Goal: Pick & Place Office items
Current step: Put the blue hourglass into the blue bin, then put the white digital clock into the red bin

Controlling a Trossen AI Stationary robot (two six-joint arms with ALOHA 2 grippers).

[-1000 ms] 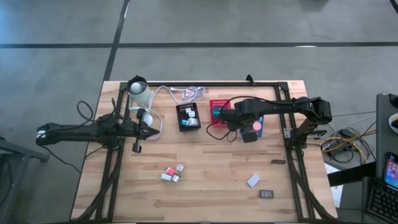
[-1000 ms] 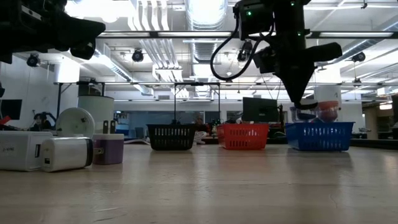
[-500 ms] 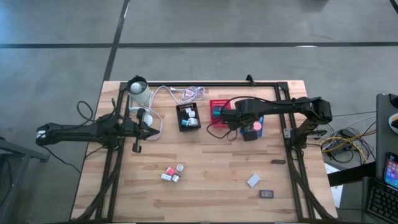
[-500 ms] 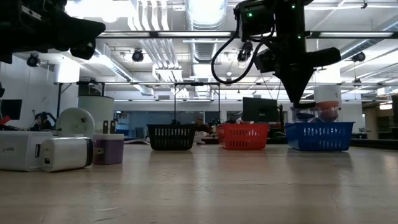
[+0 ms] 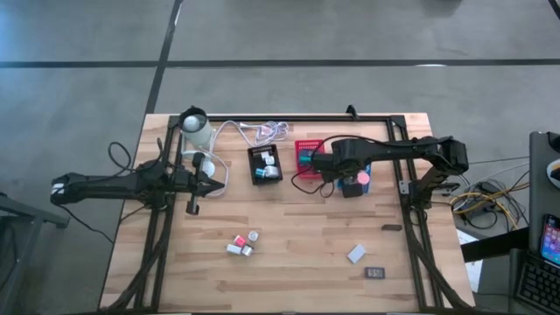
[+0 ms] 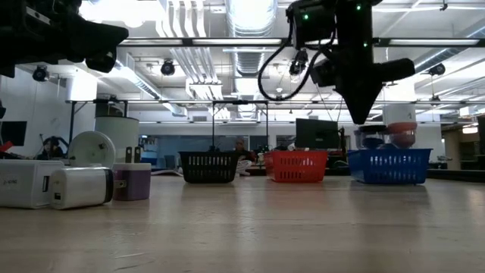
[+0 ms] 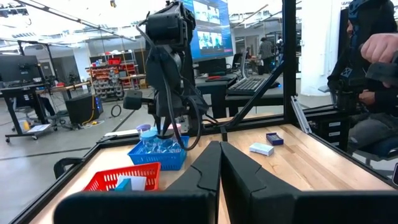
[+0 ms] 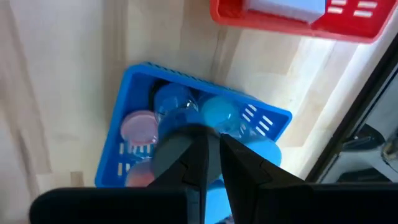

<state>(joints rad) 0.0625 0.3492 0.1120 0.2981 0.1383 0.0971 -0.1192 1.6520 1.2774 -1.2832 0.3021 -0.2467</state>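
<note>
Right now the right gripper hangs over the blue tray, jaws closed. Dropping lower could crush the lidded containers inside. Meanwhile the left gripper waits closed.

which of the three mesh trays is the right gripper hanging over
The blue tray, the rightmost of the three in the high view. The right gripper hangs directly above its lidded containers, fingers shut, while the red tray and black tray sit to its left.

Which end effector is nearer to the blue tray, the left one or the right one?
The right. The right end effector hangs directly above the blue tray, fingers together. The left end effector waits far across the table, beyond the black tray.
</note>
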